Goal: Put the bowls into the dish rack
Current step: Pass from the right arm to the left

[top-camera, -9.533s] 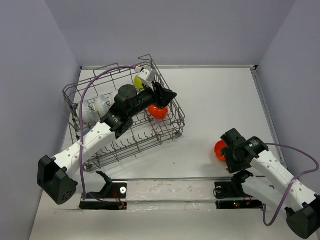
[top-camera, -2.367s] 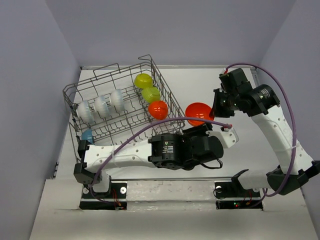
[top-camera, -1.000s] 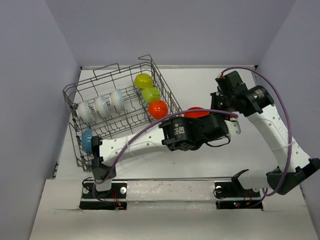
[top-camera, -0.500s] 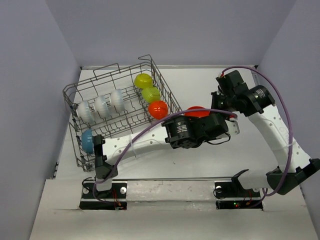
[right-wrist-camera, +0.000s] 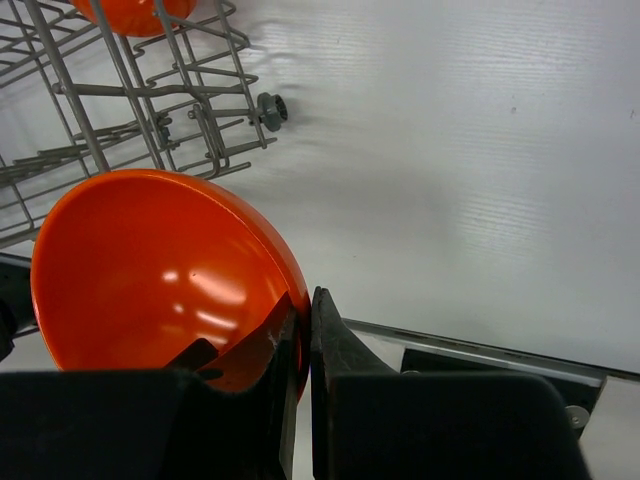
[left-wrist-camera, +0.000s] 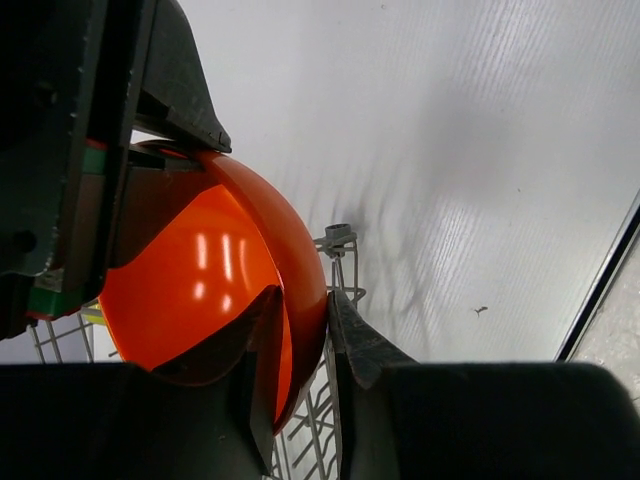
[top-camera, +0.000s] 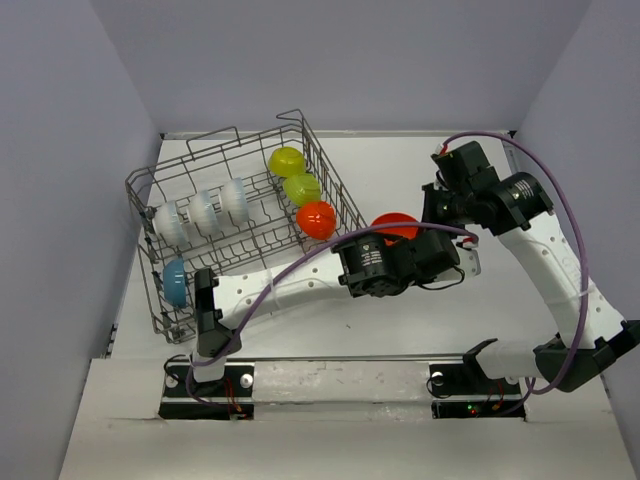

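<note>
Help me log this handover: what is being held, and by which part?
The right gripper pinches the orange bowl by its rim. The left gripper straddles another part of the rim; whether it is clamped there cannot be told.

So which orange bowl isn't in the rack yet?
The orange bowl right of the dish rack, its rim pinched by the right pincer and straddled by the left pincer. The other orange bowl sits inside the rack.
</note>
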Available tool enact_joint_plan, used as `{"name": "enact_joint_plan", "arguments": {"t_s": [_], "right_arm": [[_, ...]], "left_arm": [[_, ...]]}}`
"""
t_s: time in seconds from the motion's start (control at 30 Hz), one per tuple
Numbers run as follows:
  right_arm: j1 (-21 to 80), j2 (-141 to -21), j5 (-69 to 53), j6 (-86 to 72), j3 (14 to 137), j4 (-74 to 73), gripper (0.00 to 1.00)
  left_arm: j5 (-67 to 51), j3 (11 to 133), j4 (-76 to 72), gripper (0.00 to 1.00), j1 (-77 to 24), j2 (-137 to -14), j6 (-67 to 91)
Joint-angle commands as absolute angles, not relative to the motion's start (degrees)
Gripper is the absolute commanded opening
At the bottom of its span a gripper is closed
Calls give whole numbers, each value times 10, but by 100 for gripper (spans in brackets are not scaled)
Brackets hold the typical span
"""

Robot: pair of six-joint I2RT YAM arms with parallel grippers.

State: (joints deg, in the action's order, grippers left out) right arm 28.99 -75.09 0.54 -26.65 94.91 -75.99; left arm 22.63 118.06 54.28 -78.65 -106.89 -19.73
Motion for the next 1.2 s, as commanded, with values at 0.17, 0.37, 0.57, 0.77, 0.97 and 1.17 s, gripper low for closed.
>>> {"name": "enact_joint_plan", "arguments": {"t_s": [0.17, 0.37, 0.57, 0.77, 0.97, 1.17], "right_arm": [[288, -728, 26, -269, 953, -750, 1], [288, -727, 27, -269, 952, -750, 1], [288, -730, 33, -270, 950, -750, 1], [288, -735, 38, -272, 945, -747, 1], [288, -736, 39, -271, 942, -744, 1], [288, -735, 40, -271, 939, -743, 1]], "left_arm": [[258, 1198, 541, 45, -784, -1052, -199], [262, 1201, 540, 48, -785, -1050, -199], [265, 1212, 539, 48, -789, -1047, -200], [276, 1213, 538, 49, -794, -1040, -202], [282, 1226, 533, 49, -795, -1042, -209], [284, 1228, 530, 49, -795, -1039, -212]]}}
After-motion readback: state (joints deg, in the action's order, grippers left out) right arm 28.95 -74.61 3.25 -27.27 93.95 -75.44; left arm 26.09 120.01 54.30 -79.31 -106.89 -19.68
